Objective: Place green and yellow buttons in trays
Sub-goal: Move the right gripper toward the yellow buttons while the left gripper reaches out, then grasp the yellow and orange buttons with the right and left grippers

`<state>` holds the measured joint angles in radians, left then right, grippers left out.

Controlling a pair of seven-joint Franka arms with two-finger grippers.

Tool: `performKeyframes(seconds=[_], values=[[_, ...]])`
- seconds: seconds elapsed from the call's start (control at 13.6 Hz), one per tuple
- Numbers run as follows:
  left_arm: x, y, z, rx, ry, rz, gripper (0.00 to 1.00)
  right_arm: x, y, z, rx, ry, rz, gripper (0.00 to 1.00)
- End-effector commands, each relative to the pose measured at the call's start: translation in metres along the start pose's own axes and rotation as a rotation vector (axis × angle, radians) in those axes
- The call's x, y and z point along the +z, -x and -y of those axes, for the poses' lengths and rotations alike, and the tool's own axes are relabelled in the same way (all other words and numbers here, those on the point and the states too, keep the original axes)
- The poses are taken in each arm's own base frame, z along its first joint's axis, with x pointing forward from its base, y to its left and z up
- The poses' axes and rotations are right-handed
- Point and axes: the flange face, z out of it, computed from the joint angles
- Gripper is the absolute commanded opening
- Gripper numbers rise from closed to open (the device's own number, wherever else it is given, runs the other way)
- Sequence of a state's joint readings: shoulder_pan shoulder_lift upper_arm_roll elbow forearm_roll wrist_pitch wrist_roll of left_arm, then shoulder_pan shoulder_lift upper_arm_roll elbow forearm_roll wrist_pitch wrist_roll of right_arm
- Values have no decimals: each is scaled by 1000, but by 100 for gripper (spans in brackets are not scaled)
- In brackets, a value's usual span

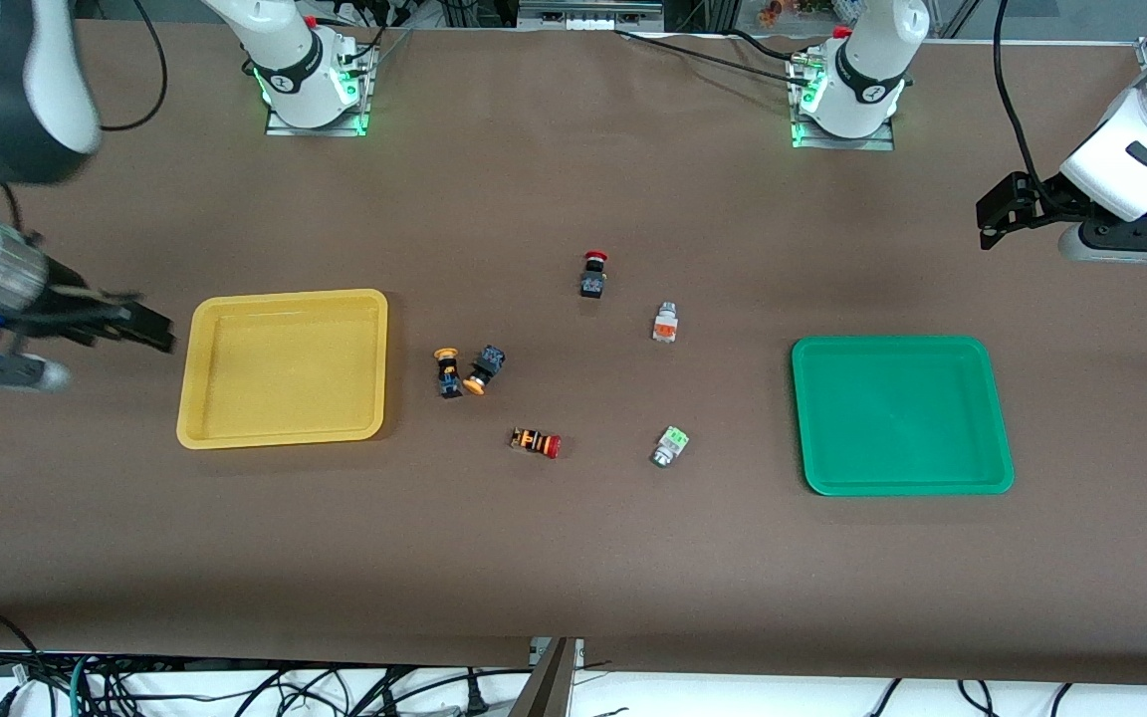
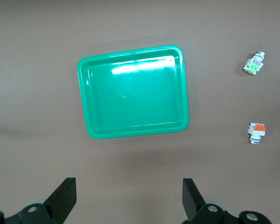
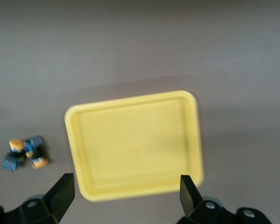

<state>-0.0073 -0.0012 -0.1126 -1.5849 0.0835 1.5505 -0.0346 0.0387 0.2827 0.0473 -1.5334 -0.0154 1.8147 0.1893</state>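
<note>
You have both trays empty and all the buttons loose on the tabletop (image 1: 573,558) between them, so nothing is sorted yet.

The yellow tray (image 1: 197,370) lies toward the right arm's end, the green tray (image 1: 1000,418) toward the left arm's end. That split lets each arm serve its own tray without crossing.

The two yellow-capped buttons, one (image 1: 448,372) touching the other (image 1: 483,368), sit just beside the yellow tray, the natural first job for the right arm. Because they touch, you will probably need to come at one from its free side or nudge them apart.

The white button with the green patch (image 1: 669,446) and the one with the orange patch (image 1: 666,323) lie apart from each other, nearer the green tray. Each has room around it for a clean grasp.

Leave the two red-capped switches alone: one (image 1: 593,274) is farthest from the camera, the striped one (image 1: 536,442) lies on its side nearest it.

Your right gripper (image 1: 150,329) hangs at the yellow tray's outer edge, fingers spread wide in its wrist view (image 3: 123,193), holding nothing. Your left gripper (image 1: 997,214) hangs off the green tray's outer corner, fingers likewise wide apart (image 2: 128,196) and empty. The left looks poised high before reaching in; the right is already moving fast.
</note>
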Motion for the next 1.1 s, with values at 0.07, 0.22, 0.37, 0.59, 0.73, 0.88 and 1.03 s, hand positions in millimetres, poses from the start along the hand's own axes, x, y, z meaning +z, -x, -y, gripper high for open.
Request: performKeyframes(seconds=[0.07, 0.22, 0.37, 0.59, 0.73, 0.88, 1.03], values=[[17, -7, -8, 17, 21, 92, 100, 69, -13, 81, 55, -11, 5, 100], [33, -6, -27, 42, 39, 143, 100, 109, -10, 134, 108, -15, -8, 100], [77, -20, -75, 104, 38, 233, 100, 143, -1, 180, 129, -27, -23, 100], [122, -26, -144, 71, 18, 309, 100, 189, 17, 226, 102, -44, -40, 100], [152, -35, -180, 60, 19, 302, 100, 218, 32, 245, 97, -63, -63, 100], [189, -52, -194, 66, 45, 287, 100, 240, 46, 259, 108, -75, -75, 100], [228, -65, -218, 79, 87, 269, 100, 259, 58, 259, 104, -66, -63, 100]])
